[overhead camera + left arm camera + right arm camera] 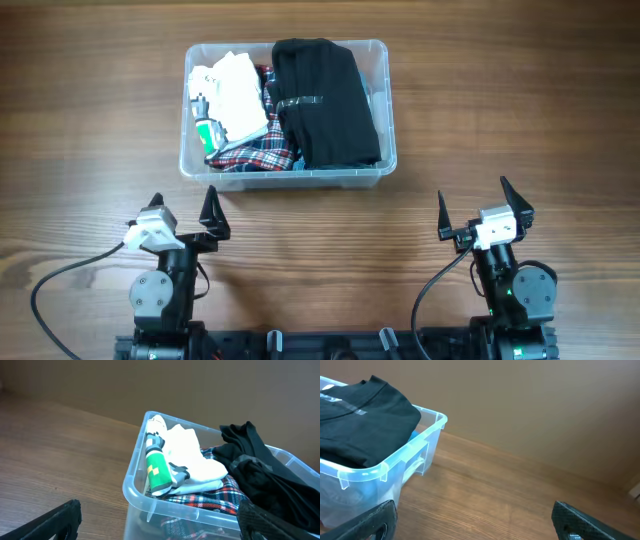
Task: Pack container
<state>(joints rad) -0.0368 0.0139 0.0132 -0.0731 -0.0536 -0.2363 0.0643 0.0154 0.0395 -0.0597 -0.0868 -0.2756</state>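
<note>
The clear plastic container (380, 112) stands at the table's far middle. Inside lie a folded black garment (325, 100), a red plaid cloth (262, 152), white socks (238, 95) and a green-and-white tube (211, 133). My left gripper (183, 213) rests open near the front left, below the container's left corner. Open as well, my right gripper (475, 207) sits at the front right with nothing between its fingers. In the left wrist view the container (135, 491) is close ahead, with the tube (158, 471) and the black garment (260, 475) inside. The right wrist view shows the container's right corner (437, 422).
Bare wooden table (90, 150) surrounds the container on all sides. Black cables (60, 280) trail from both grippers back toward the front edge. A plain brown wall rises behind the table in the wrist views.
</note>
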